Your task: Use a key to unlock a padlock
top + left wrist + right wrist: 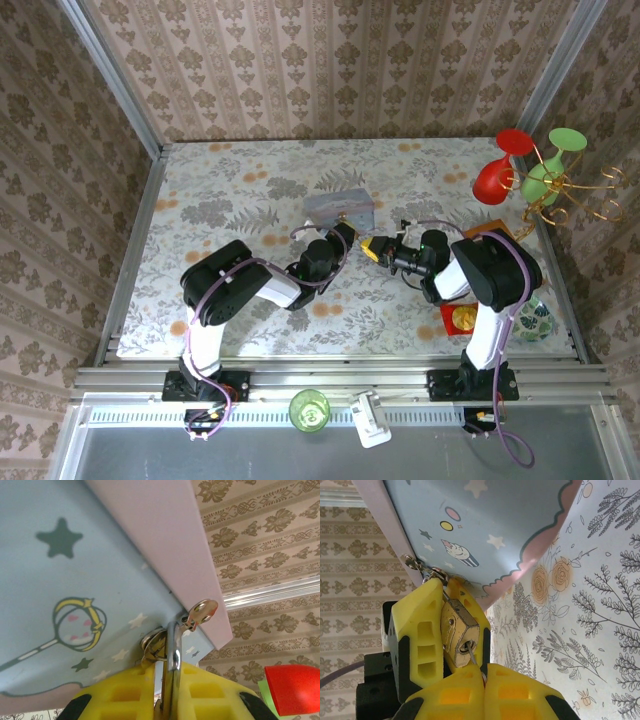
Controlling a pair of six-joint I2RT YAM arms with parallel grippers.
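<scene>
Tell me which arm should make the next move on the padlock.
Right. The right gripper is shut on the key, whose blade already sits in the keyhole of the padlock, so it likely only needs to twist. The left gripper clamps the padlock body, steadying it at the hasp of the tin.

- Left arm (240,285) stretches forward; the left gripper (346,237) clamps its 2 fingers (418,630) on the padlock (459,632).
- Right arm (490,270) bends across; the right gripper (482,679), fingertips pinched together on the key (471,656), sits just right of the left gripper and a little nearer the front, pointing at its side.
</scene>
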